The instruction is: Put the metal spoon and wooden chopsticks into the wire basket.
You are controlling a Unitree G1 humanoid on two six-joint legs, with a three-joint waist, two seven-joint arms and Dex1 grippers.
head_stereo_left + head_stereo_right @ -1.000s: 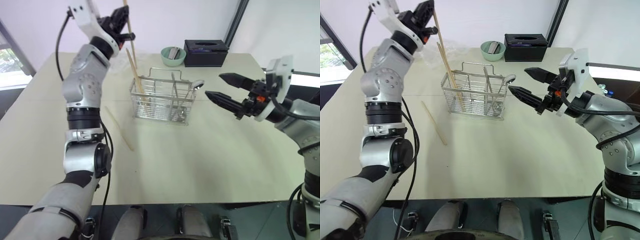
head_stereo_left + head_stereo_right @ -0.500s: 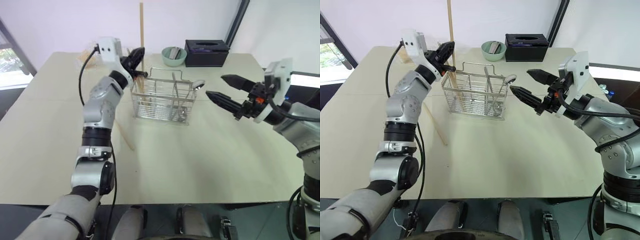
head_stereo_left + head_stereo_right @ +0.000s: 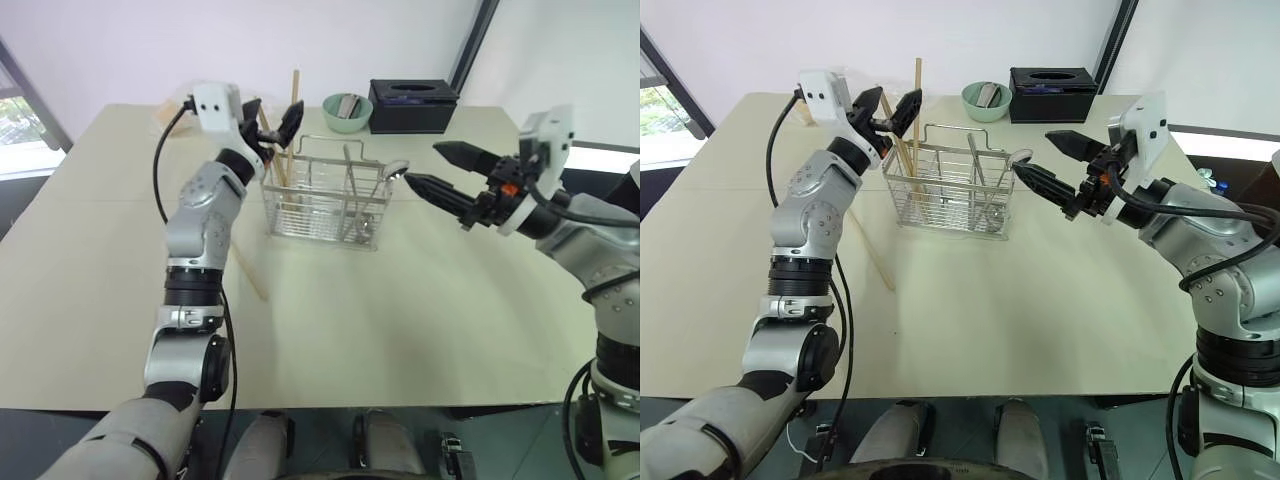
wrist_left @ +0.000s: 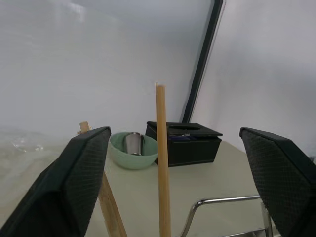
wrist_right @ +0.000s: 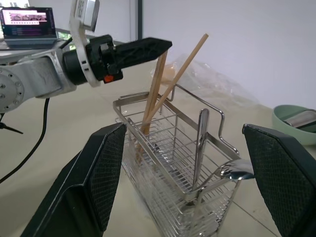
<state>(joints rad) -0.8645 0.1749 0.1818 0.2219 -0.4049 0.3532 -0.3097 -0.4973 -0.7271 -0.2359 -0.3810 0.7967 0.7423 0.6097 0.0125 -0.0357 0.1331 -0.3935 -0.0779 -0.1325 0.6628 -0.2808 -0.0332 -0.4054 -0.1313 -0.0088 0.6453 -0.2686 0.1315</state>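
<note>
The two head views look forward and down over the table from above. Each wrist view looks close along its own fingers: the left toward the mint-green bowl, the right at the wire basket, which the head views share

Wire basket stands upright. Two wooden chopsticks stand in its end compartment, between the spread left fingers. Metal spoon stands in the compartment nearest the right fingers. A third chopstick lies on the worktop.
</note>
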